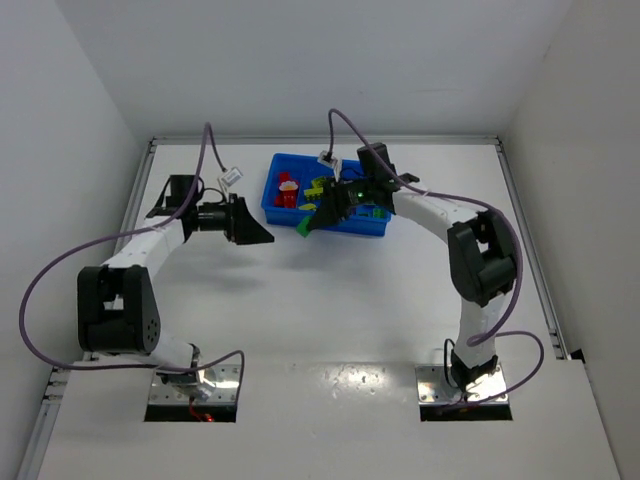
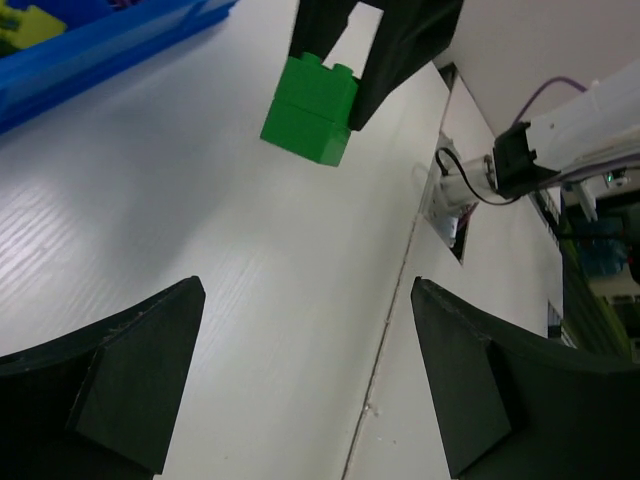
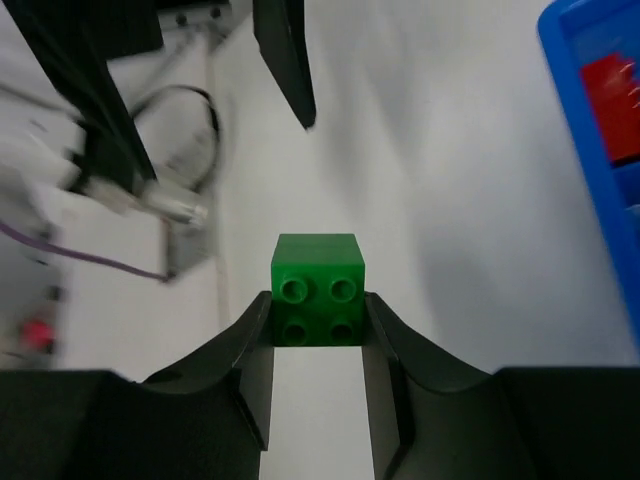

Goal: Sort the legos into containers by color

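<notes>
Currently, one item is in transit: a green brick (image 3: pixel 317 265), apparently two square pieces stacked, studs facing back toward the wrist.

Position: the brick is pinched on two opposite sides by the right gripper (image 1: pixel 322 215), whose fingers (image 3: pixel 250 340) are closed against it. About half of the brick is left standing out past the fingertips. Its long axis is carried in line with the fingers, pointing away from the wrist. It is judged to be held clear of the table (image 1: pixel 330 300), though the gap beneath it cannot be confirmed.

Destination: the blue tray (image 1: pixel 275 170) is found just beside the brick, behind it and to its right in the top view, and along the right edge of the right wrist view. The brick is placed outside the tray's near left corner, not yet over any compartment. A red piece (image 1: pixel 287 190) is noted in the left end and a yellow piece (image 1: pixel 318 185) next to it. What look like green pieces (image 1: pixel 375 212) are seen toward the right end, partly hidden by the arm. A carry to the right, across the tray, is therefore judged to be required.

Other arm: the left gripper (image 1: pixel 255 222) is held wide open and empty, pointed at the brick from the left, near it but apart. The right arm is the one engaged.
</notes>
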`<act>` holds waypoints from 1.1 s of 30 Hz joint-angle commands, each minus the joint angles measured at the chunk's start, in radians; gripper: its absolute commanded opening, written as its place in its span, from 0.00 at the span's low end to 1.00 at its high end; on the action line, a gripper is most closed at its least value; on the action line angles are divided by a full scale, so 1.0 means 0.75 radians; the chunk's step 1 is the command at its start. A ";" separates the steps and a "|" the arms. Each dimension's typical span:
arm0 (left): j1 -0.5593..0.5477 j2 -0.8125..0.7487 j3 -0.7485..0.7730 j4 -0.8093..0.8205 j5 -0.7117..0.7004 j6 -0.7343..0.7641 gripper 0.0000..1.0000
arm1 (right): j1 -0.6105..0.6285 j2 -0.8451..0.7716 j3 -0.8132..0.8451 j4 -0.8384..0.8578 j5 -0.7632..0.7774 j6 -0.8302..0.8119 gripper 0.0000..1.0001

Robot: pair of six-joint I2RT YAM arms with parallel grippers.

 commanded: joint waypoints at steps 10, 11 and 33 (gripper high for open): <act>-0.254 0.141 0.301 0.149 0.016 -0.050 0.91 | -0.008 -0.001 -0.135 0.813 -0.384 0.889 0.02; -0.270 0.157 0.321 0.149 0.016 -0.050 0.91 | -0.008 -0.001 -0.135 0.813 -0.396 0.889 0.02; -0.311 0.121 0.213 0.137 0.048 -0.036 0.14 | -0.204 0.029 -0.035 0.836 -0.292 0.875 0.01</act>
